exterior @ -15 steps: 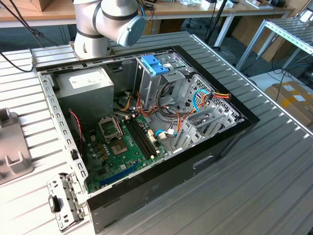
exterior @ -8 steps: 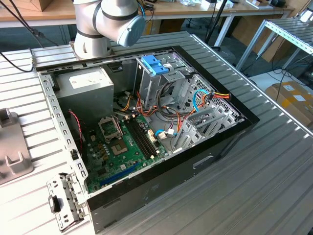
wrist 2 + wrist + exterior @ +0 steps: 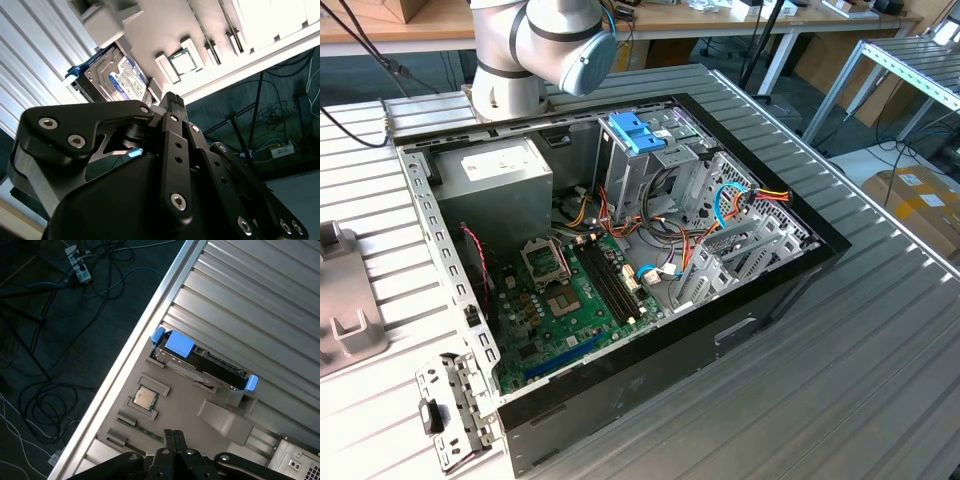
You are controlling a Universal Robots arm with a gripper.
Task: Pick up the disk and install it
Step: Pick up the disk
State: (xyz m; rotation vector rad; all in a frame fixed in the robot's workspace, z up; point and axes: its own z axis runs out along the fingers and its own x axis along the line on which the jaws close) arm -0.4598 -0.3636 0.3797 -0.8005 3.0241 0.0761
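Open computer case (image 3: 620,400) on a ribbed metal table (image 3: 880,350), with the robot arm (image 3: 545,50) standing behind it in the exterior view. Inside the case are the green circuit board (image 3: 570,300), the grey power supply box (image 3: 495,180) and a drive cage with blue tabs (image 3: 640,135). In both wrist views the gripper (image 3: 172,434) hangs above a beige parts tray (image 3: 220,422) near the table's edge. Its fingers are pressed together, tip to tip, with nothing between them. The disk (image 3: 200,362) lies in this tray in its light-blue frame. It is apart from the gripper and outside the case, and its label shows in the second wrist view. A square processor chip (image 3: 145,397) sits in the tray, just beside the disk.
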